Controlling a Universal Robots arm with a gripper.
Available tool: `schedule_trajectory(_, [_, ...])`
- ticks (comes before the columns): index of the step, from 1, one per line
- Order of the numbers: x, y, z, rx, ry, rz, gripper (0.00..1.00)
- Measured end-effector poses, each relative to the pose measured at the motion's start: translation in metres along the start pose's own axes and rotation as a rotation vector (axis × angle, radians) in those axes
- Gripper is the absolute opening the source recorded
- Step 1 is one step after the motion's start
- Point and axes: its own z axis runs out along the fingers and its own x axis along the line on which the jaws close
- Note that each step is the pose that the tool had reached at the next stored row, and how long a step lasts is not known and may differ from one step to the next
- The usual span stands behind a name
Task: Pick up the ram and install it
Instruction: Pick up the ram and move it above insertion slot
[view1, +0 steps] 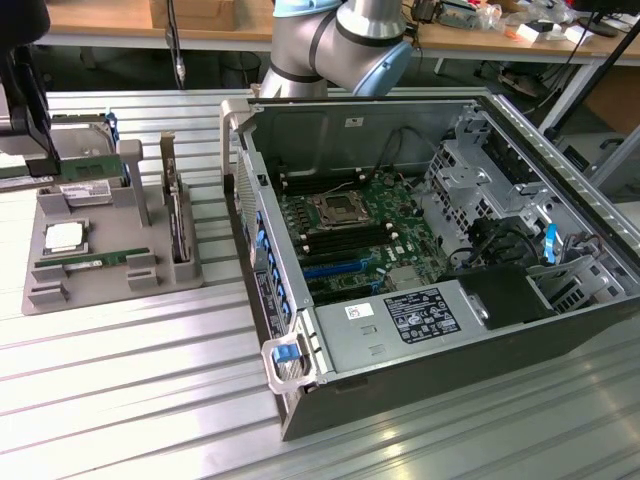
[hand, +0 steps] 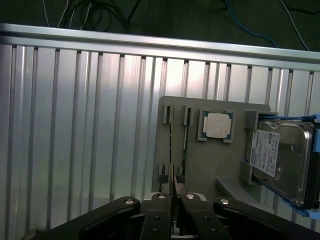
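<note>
The gripper (hand: 173, 194) is pinched tight on the ram (view1: 82, 165), well above the gray tray (view1: 110, 288) (pick-up looks done). I think the memory slots (view1: 335, 238) need it carried over and lined up straight.

A: Where did glare fall?
B: White streaks crossed the ribbed desk (view1: 130, 420) in the lower left of the exterior view.
A: Shadows?
B: Soft ones; the computer case (view1: 310, 135) was dim inside under overhead light.
</note>
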Motion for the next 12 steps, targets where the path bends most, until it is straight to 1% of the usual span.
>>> schedule_trajectory(4, [0.000, 0.0001, -0.0056, 0.0000, 0.0000, 0.000, 0.13])
schedule_trajectory(8, [0.000, 0.0002, -0.0137, 0.0001, -0.0001, 0.000, 0.13])
schedule_trajectory(12, [0.000, 0.0002, -0.0161, 0.0001, -0.0001, 0.000, 0.13])
